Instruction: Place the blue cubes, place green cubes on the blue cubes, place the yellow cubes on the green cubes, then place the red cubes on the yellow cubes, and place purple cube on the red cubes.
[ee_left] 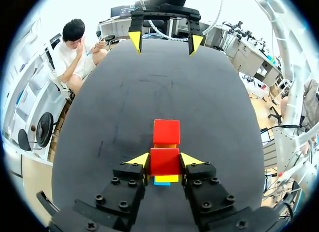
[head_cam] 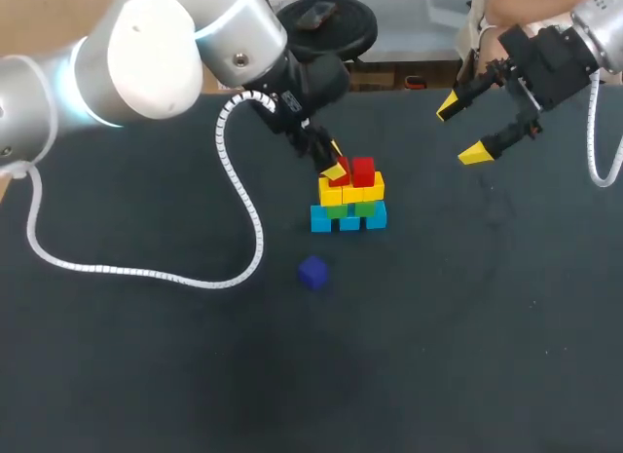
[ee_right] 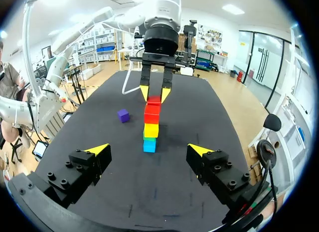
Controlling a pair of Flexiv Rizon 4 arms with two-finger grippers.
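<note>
Left gripper clamps a small red cube atop the coloured cube stack, a loose purple cube lying nearer, right gripper spread apart far right.

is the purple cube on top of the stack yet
No, the purple cube lies on the table, apart from the stack.

Left arm: glossy white-grey rounded shells, with a pale blue light ring at one joint. Behind the left gripper is a black wrist, and a white coiled cable runs back from it. Finger blocks: matte black, angular, studded with black hex bolts, ending in wedge-shaped yellow tips. Right gripper: same bolted black blocks, same yellow wedges. Right arm: silver-grey behind its black wrist, with a second white coil.
</note>
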